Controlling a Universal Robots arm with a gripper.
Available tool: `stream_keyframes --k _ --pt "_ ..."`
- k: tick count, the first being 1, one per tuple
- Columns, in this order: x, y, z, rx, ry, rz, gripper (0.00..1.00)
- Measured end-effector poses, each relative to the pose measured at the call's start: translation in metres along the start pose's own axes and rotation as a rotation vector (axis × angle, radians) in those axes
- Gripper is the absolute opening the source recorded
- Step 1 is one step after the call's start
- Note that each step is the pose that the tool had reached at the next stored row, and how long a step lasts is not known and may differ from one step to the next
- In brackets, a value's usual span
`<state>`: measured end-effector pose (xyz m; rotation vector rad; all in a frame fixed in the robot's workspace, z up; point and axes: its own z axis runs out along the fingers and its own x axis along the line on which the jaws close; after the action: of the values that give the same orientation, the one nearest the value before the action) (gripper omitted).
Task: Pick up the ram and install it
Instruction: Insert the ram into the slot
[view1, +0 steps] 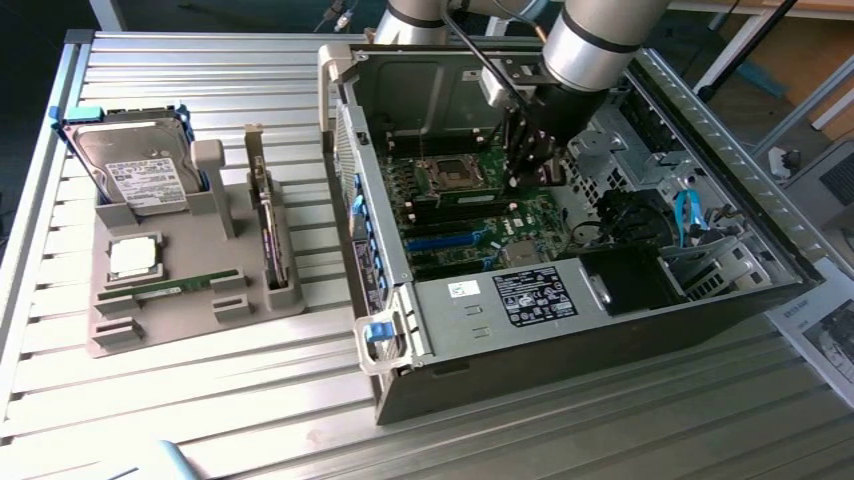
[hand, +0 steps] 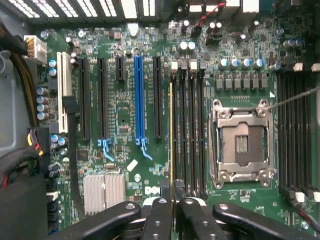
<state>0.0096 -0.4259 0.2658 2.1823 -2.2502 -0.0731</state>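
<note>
Pinching the ram (hand: 171, 140) edge-on between close-set fingers, the gripper (hand: 171, 202) hangs inside the open computer case (view1: 461, 310). It is over the green motherboard (hand: 125, 100), with the ram parallel to the black memory slots (hand: 192, 140) beside the empty processor socket (hand: 242, 145). The case lies on a slatted metal table (view1: 200, 400) near a grey tray (view1: 174, 320) carrying a hard drive (view1: 140, 170).

Green motherboard (hand: 122, 125) with one blue slot (hand: 139, 100). The ram (hand: 171, 135) edge is yellow-green. The fingers (hand: 159, 222) are black.

Bright daylight glares off table (view1: 187, 400), case (view1: 400, 90) interior shadowed
</note>
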Motion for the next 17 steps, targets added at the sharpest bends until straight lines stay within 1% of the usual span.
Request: stream_keyframes --k 3,5,9,13,15,17 --pt "0.000 0.0104 0.0012 0.0001 0.0000 0.000 0.12" --pt "0.001 0.0143 0.0017 0.0001 0.0000 0.000 0.12" --pt "0.001 0.0146 0.0017 0.0001 0.0001 0.000 0.12" --pt "-0.003 0.0195 0.0031 0.0001 -0.0001 0.000 0.12" --pt "-0.006 0.0201 0.0037 0.0001 -0.0001 0.000 0.12" --pt "-0.006 0.0201 0.0037 0.0001 0.0000 0.000 0.12"
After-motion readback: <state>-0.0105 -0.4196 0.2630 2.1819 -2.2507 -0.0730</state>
